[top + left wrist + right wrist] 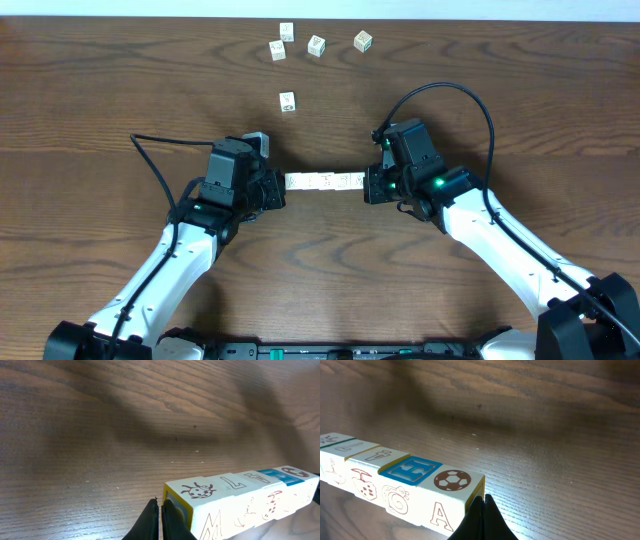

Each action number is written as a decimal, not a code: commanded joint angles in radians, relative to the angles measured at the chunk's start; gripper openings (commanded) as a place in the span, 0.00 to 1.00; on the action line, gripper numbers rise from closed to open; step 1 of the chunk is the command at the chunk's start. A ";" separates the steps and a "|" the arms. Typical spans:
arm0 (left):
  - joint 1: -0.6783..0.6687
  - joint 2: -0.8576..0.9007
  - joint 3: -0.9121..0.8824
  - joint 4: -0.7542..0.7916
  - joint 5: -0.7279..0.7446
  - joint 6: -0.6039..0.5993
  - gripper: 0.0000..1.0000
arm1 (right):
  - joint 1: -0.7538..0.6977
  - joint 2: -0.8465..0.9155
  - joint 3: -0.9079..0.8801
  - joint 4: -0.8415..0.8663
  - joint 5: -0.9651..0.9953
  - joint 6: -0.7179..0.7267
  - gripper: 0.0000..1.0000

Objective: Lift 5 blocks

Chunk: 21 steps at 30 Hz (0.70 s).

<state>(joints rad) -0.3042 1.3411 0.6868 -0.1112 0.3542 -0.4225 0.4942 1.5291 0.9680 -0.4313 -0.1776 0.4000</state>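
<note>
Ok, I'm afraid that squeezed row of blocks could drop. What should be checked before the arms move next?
1. The left gripper shut, tips against one end of the row of blocks: ok.
2. The right gripper shut, tips against the other end: ok.
3. Row straight, no gaps showing: ok.
4. Row lifted off the table: ok.
5. The loose blocks far from the row: ok.
</note>
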 commanded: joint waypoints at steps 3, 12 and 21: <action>-0.058 0.015 0.050 0.026 0.229 -0.017 0.07 | 0.087 0.001 0.047 0.039 -0.306 -0.012 0.01; -0.110 0.042 0.050 0.026 0.229 0.003 0.07 | 0.087 0.002 0.047 0.039 -0.306 -0.012 0.01; -0.110 0.045 0.050 0.026 0.229 0.010 0.07 | 0.087 0.003 0.047 0.039 -0.314 -0.012 0.01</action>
<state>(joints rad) -0.3359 1.3937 0.6868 -0.1261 0.3260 -0.4187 0.4942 1.5288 0.9680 -0.4255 -0.1677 0.3969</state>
